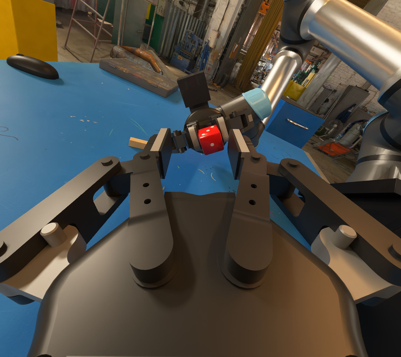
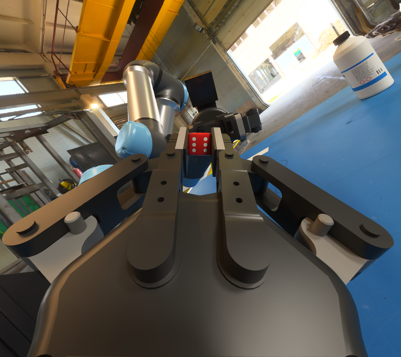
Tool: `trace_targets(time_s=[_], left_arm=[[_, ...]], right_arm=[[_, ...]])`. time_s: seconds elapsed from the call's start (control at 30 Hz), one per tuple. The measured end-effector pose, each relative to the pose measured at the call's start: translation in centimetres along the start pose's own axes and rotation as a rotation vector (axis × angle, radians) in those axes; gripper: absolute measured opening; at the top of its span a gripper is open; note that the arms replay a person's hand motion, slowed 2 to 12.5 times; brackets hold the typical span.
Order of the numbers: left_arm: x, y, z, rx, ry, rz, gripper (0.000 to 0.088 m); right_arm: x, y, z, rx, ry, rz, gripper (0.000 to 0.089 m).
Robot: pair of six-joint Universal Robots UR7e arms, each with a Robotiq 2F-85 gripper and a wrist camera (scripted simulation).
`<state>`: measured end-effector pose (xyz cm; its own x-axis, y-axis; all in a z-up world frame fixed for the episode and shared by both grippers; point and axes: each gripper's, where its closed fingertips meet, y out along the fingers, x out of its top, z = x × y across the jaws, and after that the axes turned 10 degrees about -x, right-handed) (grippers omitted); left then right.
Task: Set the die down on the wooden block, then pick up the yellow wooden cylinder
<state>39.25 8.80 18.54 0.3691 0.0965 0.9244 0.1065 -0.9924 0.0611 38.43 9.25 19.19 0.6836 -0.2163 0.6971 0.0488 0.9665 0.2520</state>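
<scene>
Your right gripper [image 2: 199, 144] is clenched on the red die [image 2: 199, 143], both pads flat against its sides, held above the blue table [image 2: 347, 162]. Your left gripper [image 1: 199, 146] hangs released, its jaws wide apart, the die [image 1: 210, 139] just beyond its fingertips. The wooden block [image 1: 137, 142] lies on the table, just left of that claw.
</scene>
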Motion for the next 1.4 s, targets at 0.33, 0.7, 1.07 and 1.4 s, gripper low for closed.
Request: trace_targets(time_s=[0.33, 0.7, 1.07, 1.4], left_arm=[[-0.2, -0.1, 0.1, 0.004, 0.000, 0.006, 0.0470], [-0.8, -0.1, 0.6, 0.012, -0.025, 0.030, 0.0474], [-1.2, -0.8, 1.8, 0.055, -0.041, 0.044, 0.0566], [-1.6, -1.4, 3.0, 0.091, -0.052, 0.066, 0.0585]], right_arm=[[-0.1, 0.0, -0.2, -0.022, -0.005, 0.013, 0.0178], [-0.3, -0.3, -0.8, -0.083, -0.030, 0.041, 0.0178], [0.2, -1.2, -2.0, -0.186, -0.054, 0.051, 0.0178], [1.5, -2.9, -3.9, -0.336, -0.100, 0.025, 0.0178]])
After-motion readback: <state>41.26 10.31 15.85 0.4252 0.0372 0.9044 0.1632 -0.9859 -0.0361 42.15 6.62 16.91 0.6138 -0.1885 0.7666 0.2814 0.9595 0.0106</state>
